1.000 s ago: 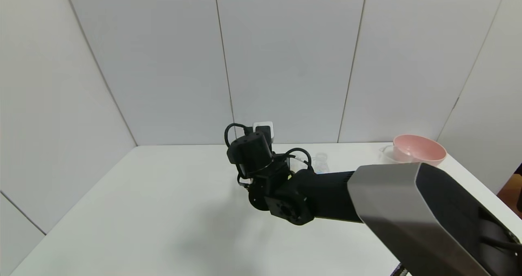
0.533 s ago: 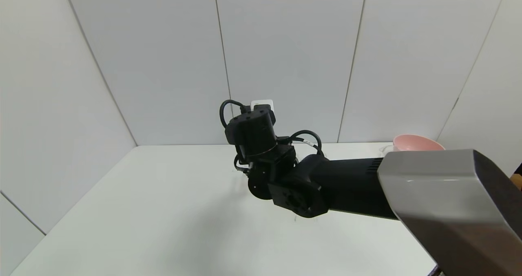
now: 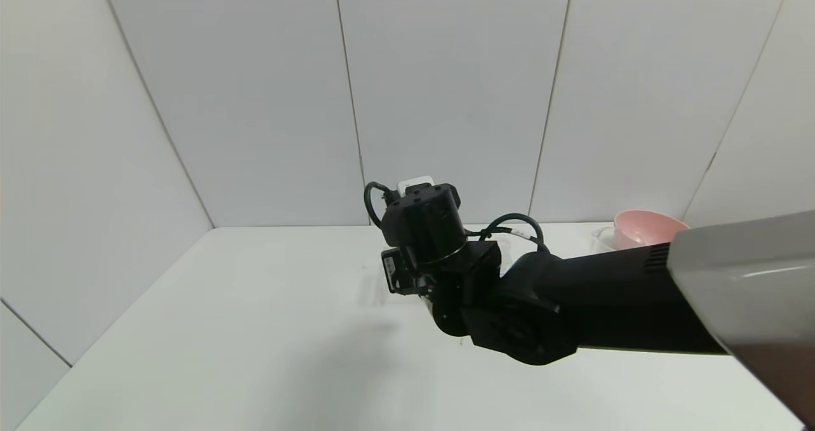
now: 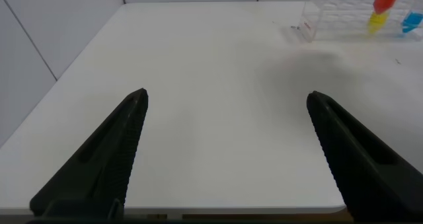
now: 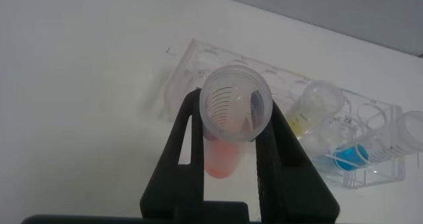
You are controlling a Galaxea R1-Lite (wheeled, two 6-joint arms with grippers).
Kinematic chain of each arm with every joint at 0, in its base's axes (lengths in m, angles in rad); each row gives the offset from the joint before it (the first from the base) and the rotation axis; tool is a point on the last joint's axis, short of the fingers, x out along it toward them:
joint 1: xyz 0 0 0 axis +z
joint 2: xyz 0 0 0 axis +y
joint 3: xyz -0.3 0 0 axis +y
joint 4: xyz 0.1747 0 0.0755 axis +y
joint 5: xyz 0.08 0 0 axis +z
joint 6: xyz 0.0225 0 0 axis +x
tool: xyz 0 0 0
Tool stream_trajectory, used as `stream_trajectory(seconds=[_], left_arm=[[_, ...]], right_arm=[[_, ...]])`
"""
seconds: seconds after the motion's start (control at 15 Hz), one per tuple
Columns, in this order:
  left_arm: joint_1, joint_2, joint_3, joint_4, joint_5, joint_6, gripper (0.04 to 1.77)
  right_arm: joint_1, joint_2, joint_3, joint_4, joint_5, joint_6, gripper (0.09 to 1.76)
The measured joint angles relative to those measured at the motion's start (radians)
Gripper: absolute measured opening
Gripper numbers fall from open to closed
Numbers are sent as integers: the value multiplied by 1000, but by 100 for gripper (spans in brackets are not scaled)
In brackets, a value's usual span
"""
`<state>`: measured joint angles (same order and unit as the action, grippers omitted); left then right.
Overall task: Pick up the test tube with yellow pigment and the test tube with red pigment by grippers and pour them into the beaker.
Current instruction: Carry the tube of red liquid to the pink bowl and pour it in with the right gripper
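The right gripper [image 5: 232, 159], two black tapered fingers of matte plastic, is clamped narrowly on the clear round-bottomed test tube with red-orange liquid [image 5: 231, 128], pinching it on both sides just under its ridged rim. In the right wrist view the tube fills the centre of the frame, its open mouth turned toward the camera and its long axis running away toward the white table [image 5: 79, 85], liquid pooled at the far, rounded end. It is lifted clear of the transparent plastic tube rack [image 5: 198, 69], which lies behind it from the upper centre to the right edge.

In that rack stand the clear tube with yellow liquid [image 5: 309, 112], just right of centre, and a clear tube with blue liquid [image 5: 350, 156] toward the lower right.

In the head view the black right arm [image 3: 573, 297] reaches in from the right edge to mid-frame, hiding the tube; a smooth pink bowl [image 3: 643, 227] sits at the right, and a clear beaker [image 3: 602, 239] is just beside it.

The left gripper [image 4: 228, 100] hangs over bare table at the lower part of its wrist view, fingers spread wide and holding nothing.
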<state>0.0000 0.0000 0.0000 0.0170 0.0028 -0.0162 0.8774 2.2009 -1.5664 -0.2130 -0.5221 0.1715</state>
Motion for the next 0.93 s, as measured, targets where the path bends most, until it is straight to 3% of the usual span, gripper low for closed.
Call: stream_trajectory(seconds=[0.4, 0.67, 0.93], left_arm=[[0, 0, 0, 0, 0, 0, 172], [0, 0, 0, 0, 0, 0, 172], [0, 0, 0, 0, 0, 0, 172]], right_arm=[[-62, -257, 323, -9, 369, -67, 51], [-222, -419, 491, -10, 628, -181, 51], [-448, -524, 589, 5, 957, -306, 51]])
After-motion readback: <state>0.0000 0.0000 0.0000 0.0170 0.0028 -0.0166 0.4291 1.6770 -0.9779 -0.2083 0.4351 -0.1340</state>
